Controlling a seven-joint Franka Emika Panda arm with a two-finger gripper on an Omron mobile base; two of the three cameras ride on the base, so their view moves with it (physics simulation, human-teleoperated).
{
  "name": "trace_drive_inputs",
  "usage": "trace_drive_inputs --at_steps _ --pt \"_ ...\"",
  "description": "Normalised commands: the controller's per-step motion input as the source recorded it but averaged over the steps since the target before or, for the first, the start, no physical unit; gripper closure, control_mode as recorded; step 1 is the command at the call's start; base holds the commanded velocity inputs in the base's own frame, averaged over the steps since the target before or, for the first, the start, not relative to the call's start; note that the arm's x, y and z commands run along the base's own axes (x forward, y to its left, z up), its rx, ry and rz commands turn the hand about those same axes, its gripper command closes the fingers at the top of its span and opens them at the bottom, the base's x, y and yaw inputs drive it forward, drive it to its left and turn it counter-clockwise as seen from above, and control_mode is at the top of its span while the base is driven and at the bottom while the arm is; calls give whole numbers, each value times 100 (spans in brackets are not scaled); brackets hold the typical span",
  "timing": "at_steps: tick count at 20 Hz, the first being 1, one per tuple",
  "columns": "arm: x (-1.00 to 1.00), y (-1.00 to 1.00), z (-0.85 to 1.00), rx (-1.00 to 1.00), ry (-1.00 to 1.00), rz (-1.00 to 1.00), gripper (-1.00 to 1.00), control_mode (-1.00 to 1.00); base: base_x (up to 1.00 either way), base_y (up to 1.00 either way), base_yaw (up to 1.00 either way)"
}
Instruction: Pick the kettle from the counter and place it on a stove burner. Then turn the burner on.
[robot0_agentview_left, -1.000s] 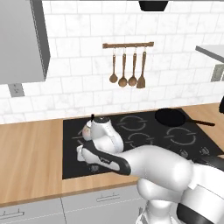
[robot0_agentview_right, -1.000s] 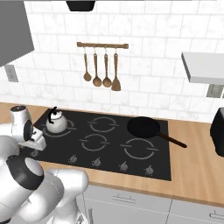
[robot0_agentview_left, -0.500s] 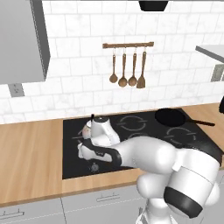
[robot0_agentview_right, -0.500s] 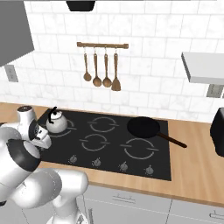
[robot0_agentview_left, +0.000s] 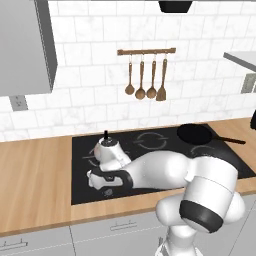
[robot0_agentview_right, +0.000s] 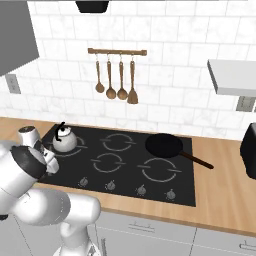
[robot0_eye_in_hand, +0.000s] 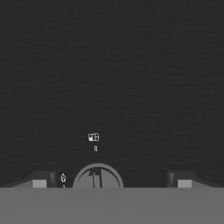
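The small silvery-white kettle (robot0_agentview_left: 111, 150) (robot0_agentview_right: 65, 141) with its black handle stands upright on the rear-left ring of the black glass stove (robot0_agentview_left: 150, 142) (robot0_agentview_right: 125, 165); part of that burner ring (robot0_agentview_right: 78, 149) shows beside it. My gripper (robot0_agentview_left: 101, 185) (robot0_eye_in_hand: 109, 183) hangs low over the stove's front-left edge, in front of the kettle and apart from it. Its jaws are open and hold nothing. In the hand view a round control knob (robot0_eye_in_hand: 97, 177) sits between the two fingertips (robot0_eye_in_hand: 39, 183), close below. The wood-grain counter (robot0_agentview_left: 35, 175) flanks the stove.
A black frying pan (robot0_agentview_left: 196, 134) (robot0_agentview_right: 164, 145) rests on the rear-right ring, handle pointing right. A row of knobs (robot0_agentview_right: 141, 189) lines the stove's front edge. Wooden utensils (robot0_agentview_right: 120, 80) hang on the tiled wall. A dark appliance (robot0_agentview_right: 248, 150) stands at the far right.
The hand has stayed over the stove's front-left edge while the arm's upper links rose. The kettle has not moved.
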Motion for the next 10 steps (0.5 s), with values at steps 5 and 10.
trace_drive_inputs --at_steps 5,10 --pt "-11 10 -8 0 0 0 -100 -100 0 0 0" --pt "6 0 0 0 0 0 -100 -100 0 0 0"
